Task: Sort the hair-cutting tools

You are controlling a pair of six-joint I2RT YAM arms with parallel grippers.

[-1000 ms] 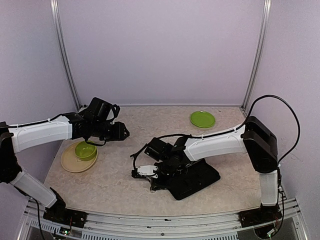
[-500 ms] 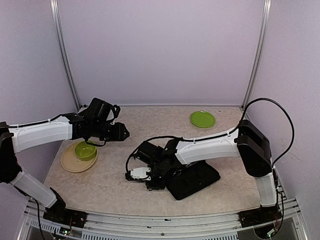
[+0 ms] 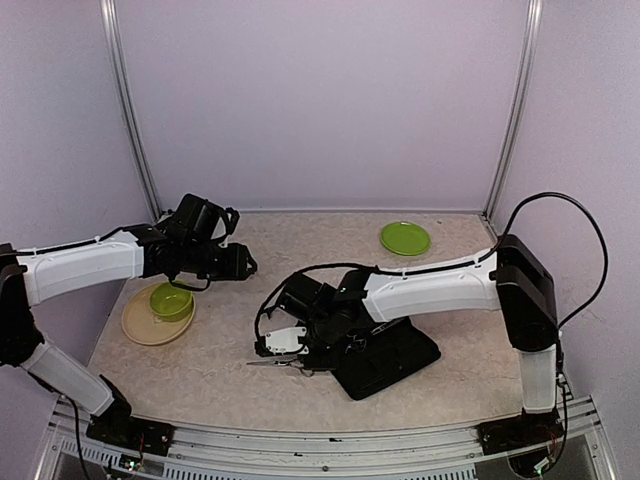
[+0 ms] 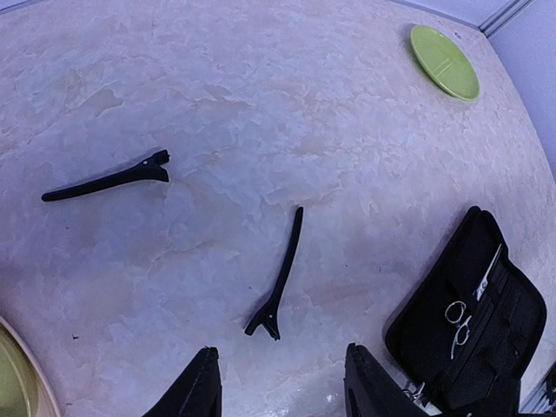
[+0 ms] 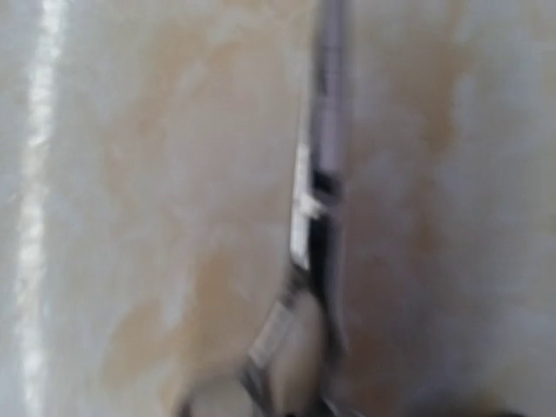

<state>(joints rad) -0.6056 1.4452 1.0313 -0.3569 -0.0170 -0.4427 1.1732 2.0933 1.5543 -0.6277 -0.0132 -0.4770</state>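
Slim silver scissors (image 3: 270,363) stick out leftward from my right gripper (image 3: 300,358), which is shut on them low over the table beside the case's left corner. In the right wrist view the scissors (image 5: 317,200) fill the frame, blurred, and my own fingers do not show. Two black hair clips (image 4: 109,181) (image 4: 280,278) lie on the table under my left gripper (image 4: 282,395), which hovers open and empty above the nearer clip. Another pair of scissors (image 4: 460,317) sits inside the open black case (image 4: 512,330).
The black case (image 3: 390,362) lies open at the front right. A green plate (image 3: 405,238) rests at the back right. A green bowl (image 3: 170,300) stands on a tan plate (image 3: 135,325) at the left, under my left arm.
My right gripper has closed on the scissors beside the case, and they now poke out to its left. The left arm has not moved.
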